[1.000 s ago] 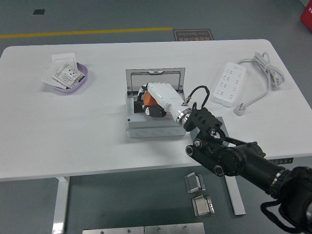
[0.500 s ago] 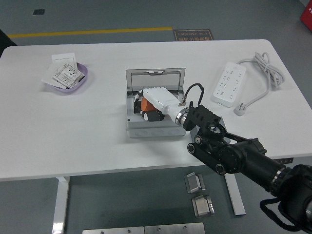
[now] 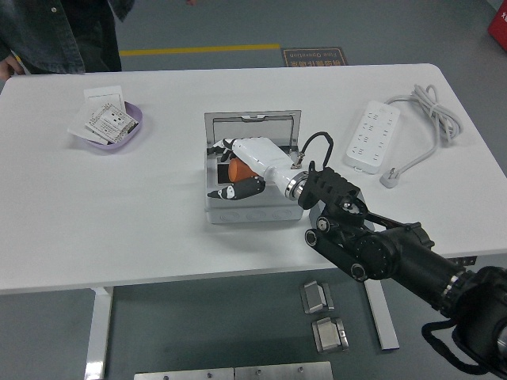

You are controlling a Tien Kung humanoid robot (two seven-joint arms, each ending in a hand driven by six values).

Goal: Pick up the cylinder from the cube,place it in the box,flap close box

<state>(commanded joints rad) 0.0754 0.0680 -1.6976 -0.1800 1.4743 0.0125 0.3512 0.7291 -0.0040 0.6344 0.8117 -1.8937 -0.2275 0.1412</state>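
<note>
An open grey box (image 3: pixel 250 214) stands mid-table, its lid (image 3: pixel 252 127) raised at the back. My right hand (image 3: pixel 223 169), white-shelled on a black arm coming from the lower right, reaches into the box from the right. Its fingers (image 3: pixel 219 146) and thumb are spread apart. The orange cylinder (image 3: pixel 239 170) lies inside the box under the palm, partly hidden by the hand. A grey cube shows partly behind my right arm, just right of the box. My left arm is out of view.
A purple bowl (image 3: pixel 119 138) holding paper cards sits at the far left. A white power strip (image 3: pixel 372 134) with its coiled cable (image 3: pixel 432 111) lies at the right. A person (image 3: pixel 63 32) in a dark jacket stands at the far left corner.
The hand shifted a little in the box with the cylinder, then its fingers spread off it. A person has come into view at the top left.
</note>
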